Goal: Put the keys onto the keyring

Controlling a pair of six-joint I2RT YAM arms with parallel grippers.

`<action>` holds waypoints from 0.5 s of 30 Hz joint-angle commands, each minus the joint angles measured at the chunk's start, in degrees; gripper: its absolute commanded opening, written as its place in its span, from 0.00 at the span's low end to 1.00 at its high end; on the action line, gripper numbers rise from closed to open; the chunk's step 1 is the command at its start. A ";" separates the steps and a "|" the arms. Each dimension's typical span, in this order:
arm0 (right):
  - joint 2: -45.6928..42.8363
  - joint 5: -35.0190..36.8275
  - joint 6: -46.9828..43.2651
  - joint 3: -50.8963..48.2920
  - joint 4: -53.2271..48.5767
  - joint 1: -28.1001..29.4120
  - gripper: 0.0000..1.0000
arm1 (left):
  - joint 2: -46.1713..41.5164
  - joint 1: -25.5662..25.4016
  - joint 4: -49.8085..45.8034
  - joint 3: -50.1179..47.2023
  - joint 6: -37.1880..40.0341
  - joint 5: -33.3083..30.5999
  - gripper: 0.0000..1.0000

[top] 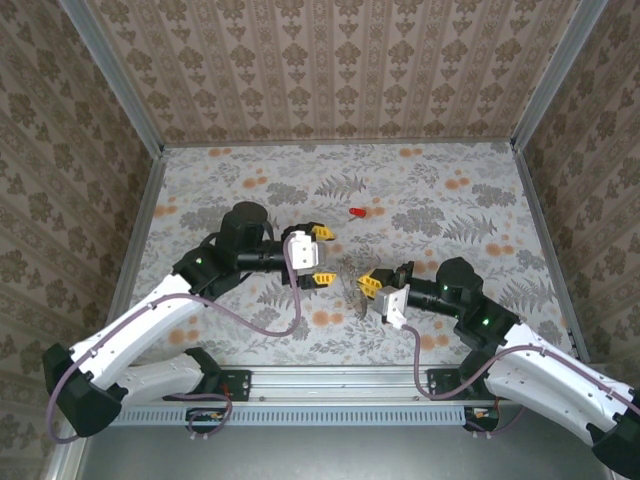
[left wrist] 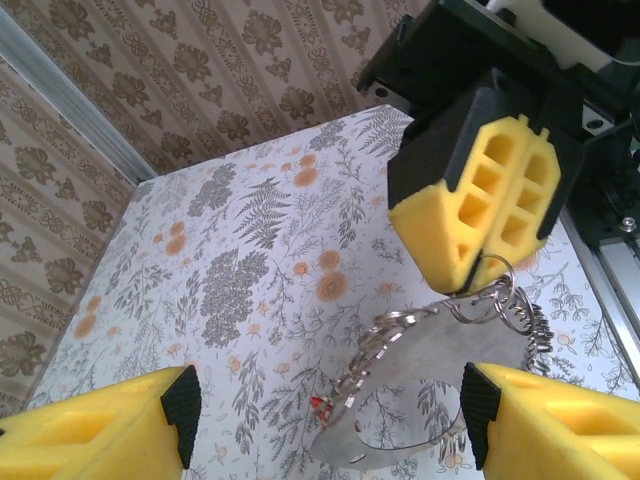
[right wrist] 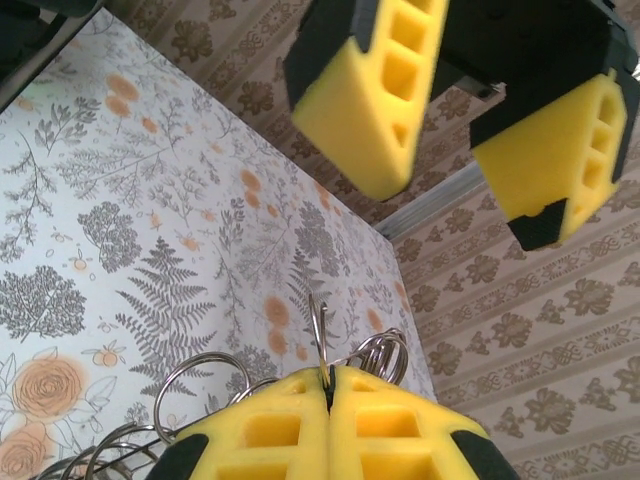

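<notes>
The left end effector (top: 325, 256) hangs released, pads wide apart, just left of the one keyring (left wrist: 362, 358), which the right end effector (top: 371, 283) holds clenched near the middle of the desk (top: 200, 190). The top view shows one red key (top: 357, 213) lying loose toward the far edge. The left wrist view adds a second tiny red piece (left wrist: 318, 404) against the loop's beady edge.

there are two arms (top: 150, 330) (top: 545, 372), two grippers (left gripper (top: 325, 255), right gripper (top: 371, 283)), one keyring (left wrist: 365, 352), two red keys (top: 357, 213) (left wrist: 318, 404) and one flowered table (top: 450, 200).
</notes>
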 commanded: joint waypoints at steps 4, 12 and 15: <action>-1.34 1.44 -2.36 -0.25 -0.68 0.13 0.00 | 1.73 0.51 -0.88 2.18 -3.12 1.05 0.73; -1.65 15.76 12.09 1.91 -0.78 -2.83 0.00 | 5.28 4.84 0.58 6.44 -21.55 -9.45 1.00; -3.38 21.11 17.62 1.29 0.78 -6.88 0.00 | 8.43 9.88 2.12 7.52 -36.71 -11.41 1.00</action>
